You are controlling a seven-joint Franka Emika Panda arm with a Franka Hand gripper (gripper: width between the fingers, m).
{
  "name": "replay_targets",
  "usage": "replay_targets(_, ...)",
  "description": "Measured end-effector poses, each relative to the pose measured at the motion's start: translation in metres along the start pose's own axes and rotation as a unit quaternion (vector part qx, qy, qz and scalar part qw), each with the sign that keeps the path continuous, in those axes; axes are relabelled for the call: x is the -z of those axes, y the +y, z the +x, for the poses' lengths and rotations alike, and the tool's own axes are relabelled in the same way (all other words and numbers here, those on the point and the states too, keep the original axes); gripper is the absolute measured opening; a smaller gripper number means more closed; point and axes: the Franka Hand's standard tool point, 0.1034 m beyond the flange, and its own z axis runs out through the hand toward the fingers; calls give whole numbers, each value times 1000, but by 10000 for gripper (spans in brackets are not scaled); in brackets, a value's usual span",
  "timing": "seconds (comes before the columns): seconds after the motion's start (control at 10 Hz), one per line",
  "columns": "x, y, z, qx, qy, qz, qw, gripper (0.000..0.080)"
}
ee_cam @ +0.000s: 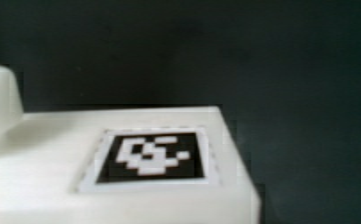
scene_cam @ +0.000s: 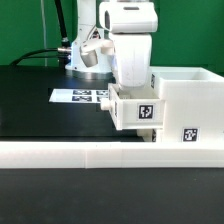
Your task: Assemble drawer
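The drawer's large white housing [scene_cam: 185, 100] stands at the exterior view's right, with a tag low on its front. A small white tray [scene_cam: 135, 110] with a black-and-white tag hangs right under my gripper [scene_cam: 128, 88], against the housing's left side and a little above the black table. The white hand covers my fingers. The jaws seem shut on the tray's wall. In the wrist view the tray's tagged white face [ee_cam: 150, 160] fills the lower part, very close and blurred, and no fingers show. A second tray shows partly below the first in the exterior view.
The marker board [scene_cam: 80, 96] lies flat on the table behind and to the left of the tray. A long low white wall [scene_cam: 100, 155] runs along the front. The arm's base [scene_cam: 85, 55] and cables stand at the back.
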Motion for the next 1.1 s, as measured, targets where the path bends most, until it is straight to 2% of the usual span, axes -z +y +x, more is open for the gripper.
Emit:
replay_targets(0.1,0,0,-1,0,0,0,1000,123)
replay_targets(0.2,1,1,-2,-3,0,0,1000,123)
replay_targets(0.4,6,4,-1,-4,-1,-4,1000,494)
replay_targets(0.5,11,5,-1,-5,-3,-5,1000,597)
replay_targets(0.6,18,6,-1,-6,-5,-5,1000,597)
replay_targets(0.7,24,7,-2,-5,-8,-6,1000,639)
replay_targets(0.9,38,8,-14,-10,-16,6,1000,646)
replay_targets(1.1,48,13,-30,-4,-21,9,1000,649)
